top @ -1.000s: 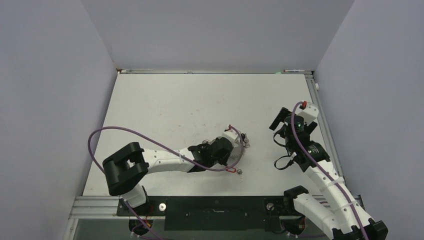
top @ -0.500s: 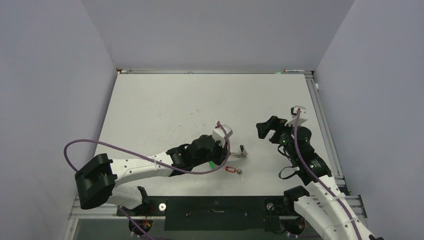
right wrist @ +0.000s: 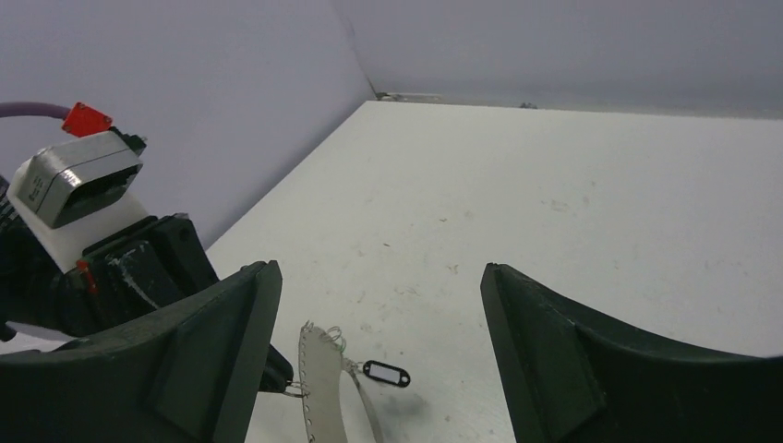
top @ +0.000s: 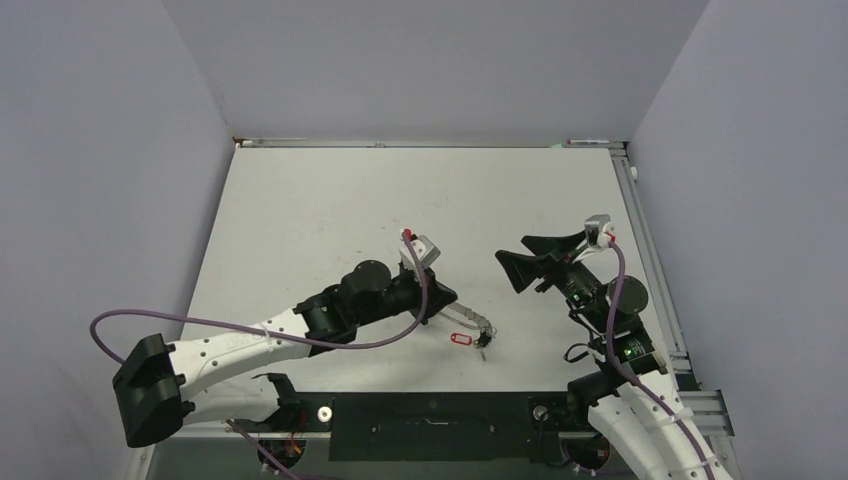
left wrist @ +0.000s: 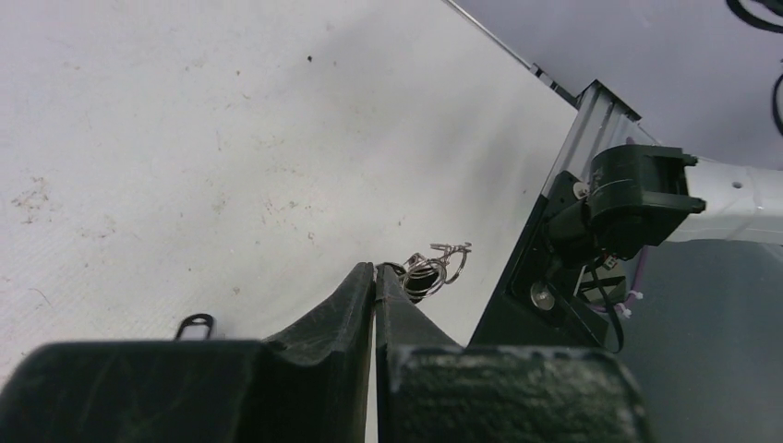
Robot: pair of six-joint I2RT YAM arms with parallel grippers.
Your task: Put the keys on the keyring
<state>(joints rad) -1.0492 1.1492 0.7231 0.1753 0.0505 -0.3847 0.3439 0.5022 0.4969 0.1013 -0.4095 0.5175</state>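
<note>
Left end effector [left wrist: 376,270] raised, clamping one keyring [top: 472,320], right end effector [right wrist: 379,273] open, one red-tagged key [top: 462,340]

My left arm [top: 250,340] stretches low and long toward the middle, and my left gripper [left wrist: 376,272] has its 2 fingers pressed tight together. My right arm [top: 640,395] stands bent, wrist turned leftward, right gripper [right wrist: 379,277] spread wide.

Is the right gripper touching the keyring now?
Apart. The top view shows a stretch of table between the open right gripper and the keyring.
</note>
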